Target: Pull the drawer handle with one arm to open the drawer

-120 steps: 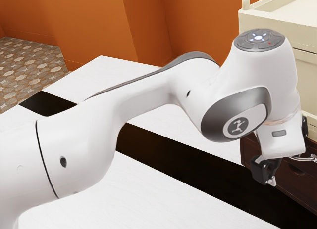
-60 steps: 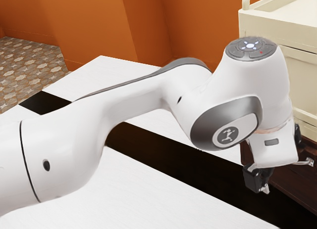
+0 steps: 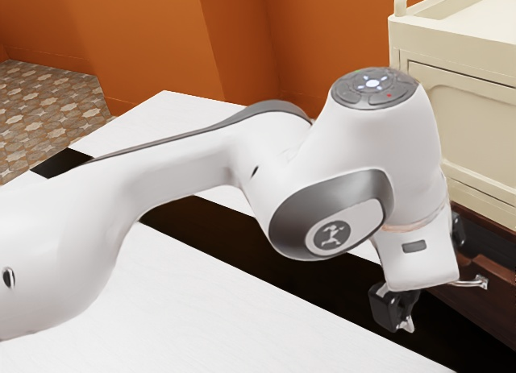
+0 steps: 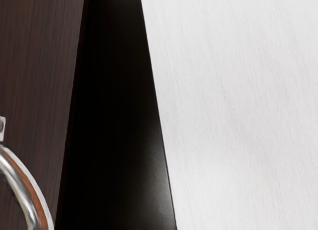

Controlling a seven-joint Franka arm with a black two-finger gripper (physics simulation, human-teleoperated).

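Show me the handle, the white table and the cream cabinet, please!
Handle [image 4: 22, 191]: wrist view, on its curved, shiny bar.
Table [image 4: 238, 111]: wrist view, on its bare white top.
Cabinet [image 3: 476, 131]: exterior view, on its front panel.

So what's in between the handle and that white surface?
Dark wood first, then a black band: the wrist view shows both between the handle and the white surface.
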